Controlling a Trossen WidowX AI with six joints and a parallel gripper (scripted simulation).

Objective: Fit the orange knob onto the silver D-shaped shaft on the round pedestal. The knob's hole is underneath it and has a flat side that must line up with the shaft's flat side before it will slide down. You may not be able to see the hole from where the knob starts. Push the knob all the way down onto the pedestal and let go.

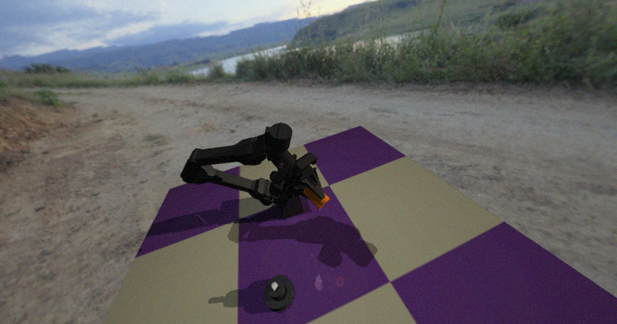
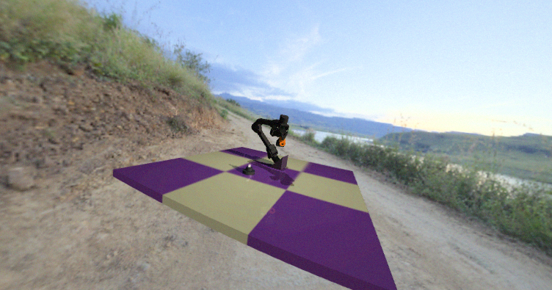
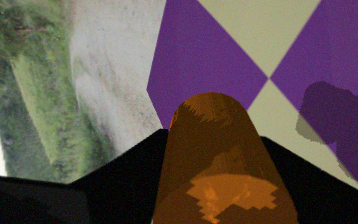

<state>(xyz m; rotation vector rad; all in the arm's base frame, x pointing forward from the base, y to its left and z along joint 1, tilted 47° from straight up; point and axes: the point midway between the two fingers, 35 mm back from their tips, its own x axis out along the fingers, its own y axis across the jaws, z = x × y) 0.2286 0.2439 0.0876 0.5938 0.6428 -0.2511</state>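
The orange knob (image 1: 317,198) (image 2: 282,142) (image 3: 212,145) is held in the air and tilted. My gripper (image 1: 314,192) (image 2: 282,139) (image 3: 214,150) is shut on it, with a dark finger on each side in the wrist view. In the exterior view the knob's end face shows a small dark mark; I cannot make out the flat side of a hole. The round dark pedestal (image 1: 285,305) (image 2: 248,171) stands on the table, apart from the knob and well nearer to the top view. Its short pale silver shaft (image 1: 274,285) (image 2: 249,165) points up. The shaft's flat side is too small to tell.
The table top (image 1: 414,200) (image 2: 216,199) is a purple and beige checkerboard. The arm's base stands behind the pedestal in the top view, and the arm's shadow falls between them. The table's edge drops to a dirt track.
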